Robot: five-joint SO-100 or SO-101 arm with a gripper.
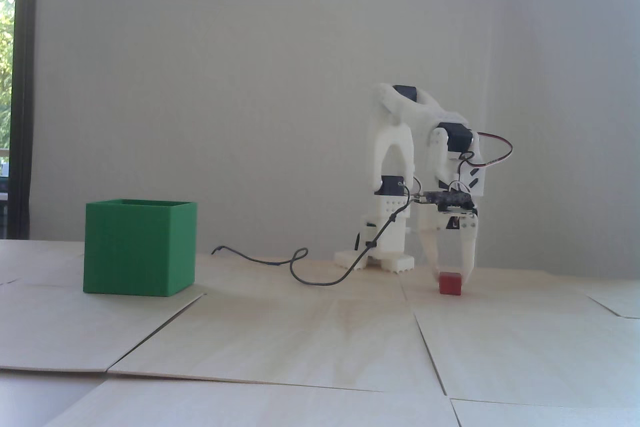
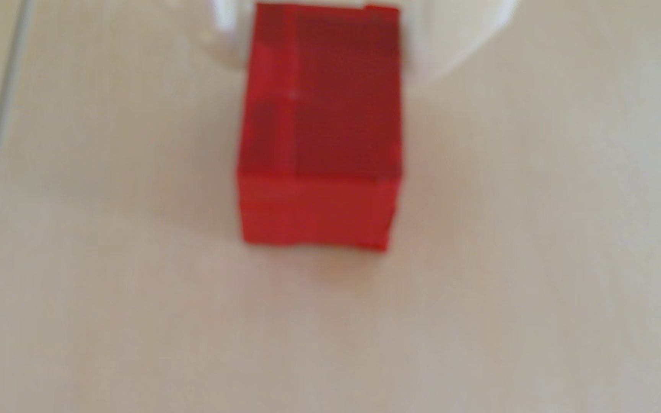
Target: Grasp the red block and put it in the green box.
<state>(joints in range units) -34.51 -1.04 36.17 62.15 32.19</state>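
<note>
**Fingers astride red block**

Grasping was the step in hand: the gripper [image 1: 451, 274] stood spread around the red block [image 1: 449, 283] on the table [image 1: 300, 337]. Next, closing, lifting, then carrying toward the green box [image 1: 139, 248], well apart.

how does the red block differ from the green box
The red block is tiny and solid; the green box is far larger, thin-walled and open-topped. In the fixed view the block sits at right between the tool's fingers; the box stands alone at left. Both are matte, cube-shaped, resting on the table.
</note>
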